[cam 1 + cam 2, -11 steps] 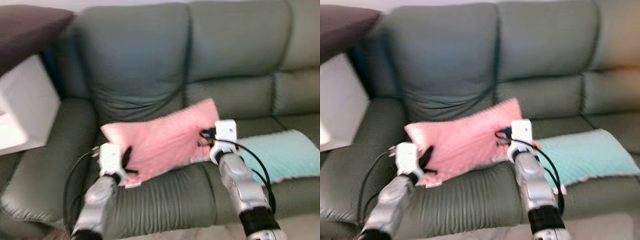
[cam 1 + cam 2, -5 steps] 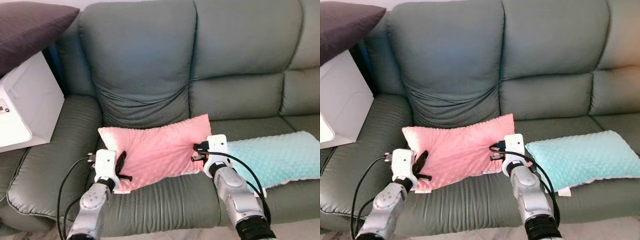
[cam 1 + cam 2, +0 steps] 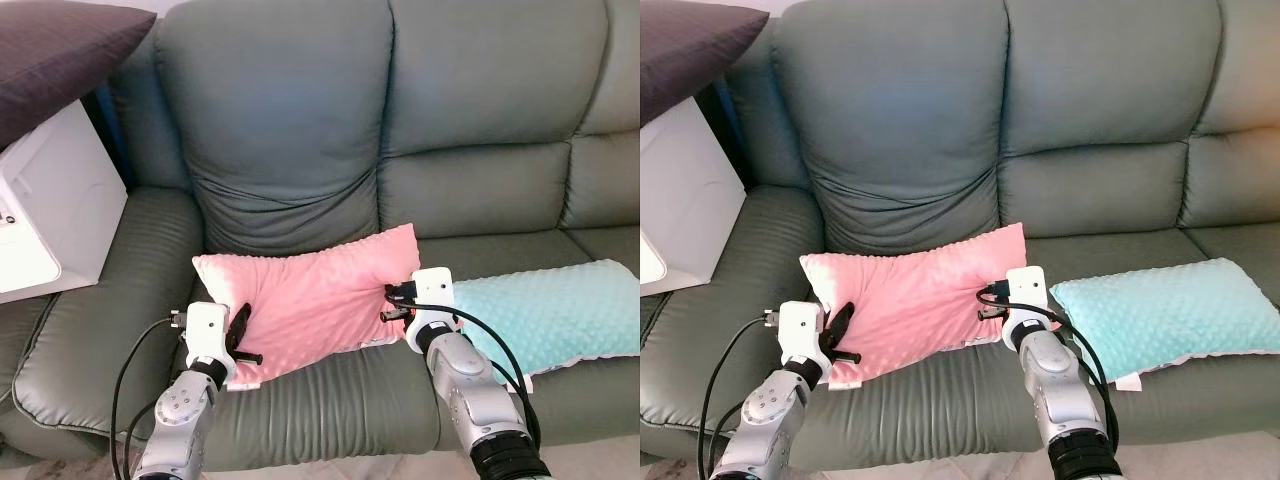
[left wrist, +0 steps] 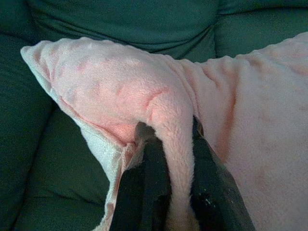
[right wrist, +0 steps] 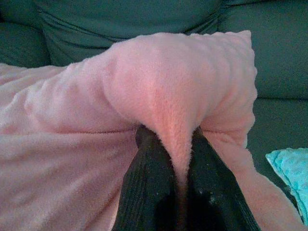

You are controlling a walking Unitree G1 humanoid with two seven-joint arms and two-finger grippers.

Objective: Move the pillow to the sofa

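Green sofa spans the frame, one pink pillow held up in front of its seat beside one teal pillow. Two grippers: left gripper and right gripper each pinch a pink fold, clearest at the wrists. White box is cut off.

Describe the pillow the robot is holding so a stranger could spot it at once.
On the green sofa, look at the seat left of the middle. The pink pillow is held up in front of it, pinched at its ends by the left pincer and right pincer. The mint pillow to its right is untouched.
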